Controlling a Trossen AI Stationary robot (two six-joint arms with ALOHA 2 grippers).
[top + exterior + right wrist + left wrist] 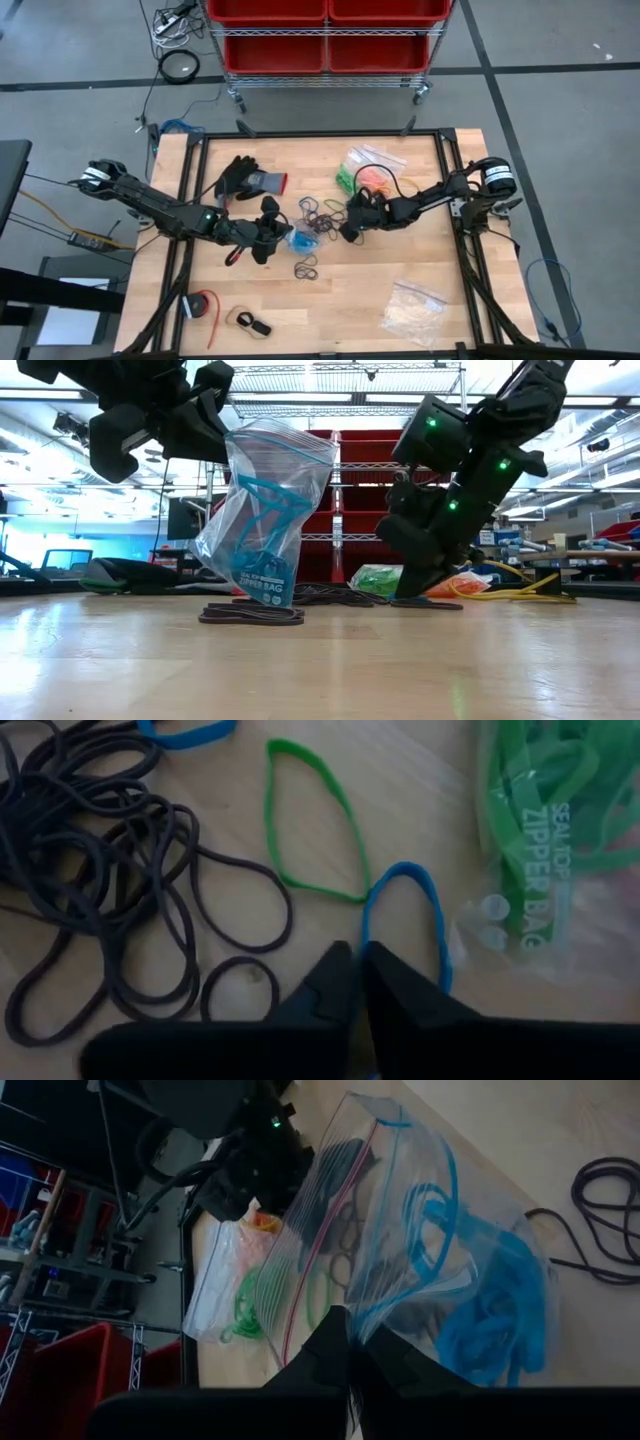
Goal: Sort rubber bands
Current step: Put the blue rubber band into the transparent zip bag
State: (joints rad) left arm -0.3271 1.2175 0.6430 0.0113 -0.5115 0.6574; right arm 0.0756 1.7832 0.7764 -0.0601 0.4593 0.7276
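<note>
A clear zipper bag [265, 510] with blue rubber bands inside stands upright at the table's middle, my left gripper [272, 232] shut on it. Loose black rubber bands [320, 212] lie in a heap just right of it. My right gripper [357, 960] slants down at the heap's right side, shut on a blue rubber band [405, 872] lying flat on the wood. A green rubber band [300, 820] lies beside that blue one, touching it. More black bands [305, 268] lie nearer the front edge. My left gripper pinches the bag's wall [372, 1320] close to the zipper strip, between its two fingers [325, 1345]. It comes from the table's left, slanting down. The bag hangs upright with its mouth open, and its lower end [268, 598] reaches the table. My right gripper pinches one end of the blue band's loop [368, 932] between its two fingertips, slanting down from the table's right. The rest of the loop lies flat on the table.
Two clear bags, one of green bands [348, 178] and one of orange bands [378, 176], lie at the far right. A black glove [240, 180] lies far left, a clear bag of whitish pieces [415, 310] near right, a red roll [205, 305] near left.
</note>
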